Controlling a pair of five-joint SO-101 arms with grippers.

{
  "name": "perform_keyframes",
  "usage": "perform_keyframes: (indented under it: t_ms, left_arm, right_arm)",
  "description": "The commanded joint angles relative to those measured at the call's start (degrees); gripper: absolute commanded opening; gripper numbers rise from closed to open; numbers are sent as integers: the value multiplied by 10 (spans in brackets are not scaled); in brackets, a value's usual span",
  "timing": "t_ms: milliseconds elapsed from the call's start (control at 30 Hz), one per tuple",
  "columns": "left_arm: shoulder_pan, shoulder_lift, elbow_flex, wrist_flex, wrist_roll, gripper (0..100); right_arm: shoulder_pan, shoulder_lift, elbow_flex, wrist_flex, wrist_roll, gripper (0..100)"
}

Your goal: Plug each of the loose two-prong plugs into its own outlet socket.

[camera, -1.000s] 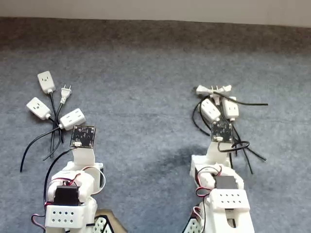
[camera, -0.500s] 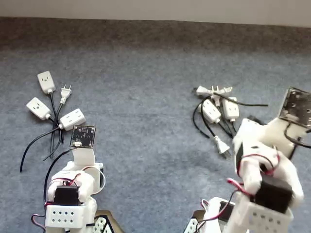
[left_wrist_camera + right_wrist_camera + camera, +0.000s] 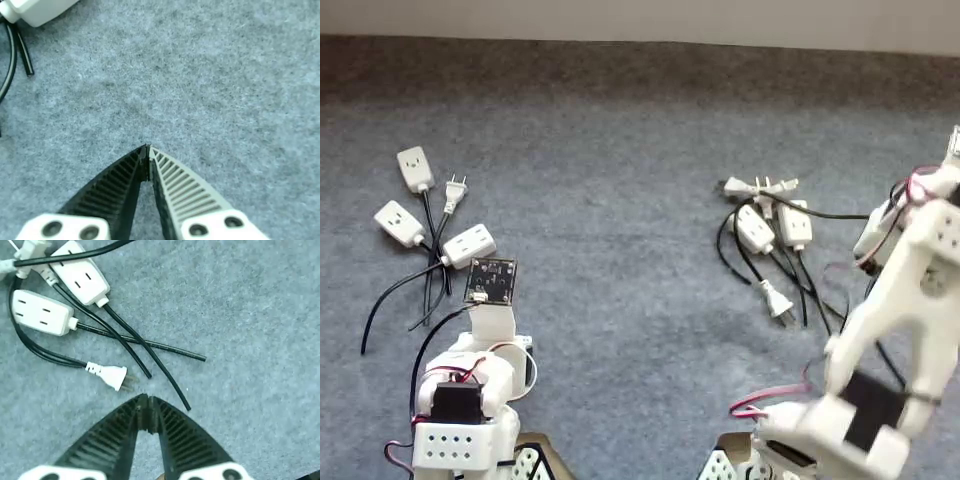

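Left wrist view, nearest first: the left pincer (image 3: 148, 162) is clenched on nothing, its tips meeting just above the bare grey table (image 3: 225, 75). Farther off lie a corner of a white socket (image 3: 35, 10) and black cords (image 3: 14, 50).

Right wrist view: the right pincer (image 3: 148, 412) is also clenched and empty. A white plug (image 3: 112, 376) lies just beyond its tips, prongs bare and not touching them. Past the plug sit two sockets (image 3: 42, 312), near each other, with black cords crossing in front of them.

High view: the left arm (image 3: 470, 390) is folded at the near edge. The right arm (image 3: 890, 330) is raised over the table's right side, beside the right-hand tangle. At the far end of that tangle lie the far plugs (image 3: 760, 186), white and unplugged. On the left, three sockets (image 3: 470, 243) fan out on black cords. A small plug (image 3: 453, 187) lies loose between them, in no socket.
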Motion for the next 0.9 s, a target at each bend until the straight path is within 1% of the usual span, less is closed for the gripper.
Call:
perform_keyframes:
  t_ms: [0,100,167,200,300,333,500,567,733,800,867]
  left_arm:
    - [7,5,4,-2,-4,7]
    - [7,5,4,-2,-4,7]
    - [7,5,4,-2,-4,7]
    - [7,5,4,-2,-4,7]
    - [7,5,4,-2,-4,7]
    - [7,5,4,-2,-4,7]
    - [7,5,4,-2,-4,7]
    - [7,5,4,-2,-4,7]
    - [7,5,4,-2,-4,7]
    - [7,5,4,-2,-4,7]
    - [7,5,4,-2,-4,7]
  right_arm:
    - [23,142,-138,29,3,7]
    - [25,182,-182,29,3,7]
    - [13,209,-203,28,8,7]
    - [0,224,-210,28,23,7]
    - [-56,267,-218,28,114,7]
    - [-72,278,-223,28,130,7]
    - [-135,356,-307,27,137,9]
    - [-150,396,-359,27,137,43]
    - [-159,499,-482,27,137,223]
    - [-157,536,-513,28,138,250]
    - [-157,567,-531,28,139,250]
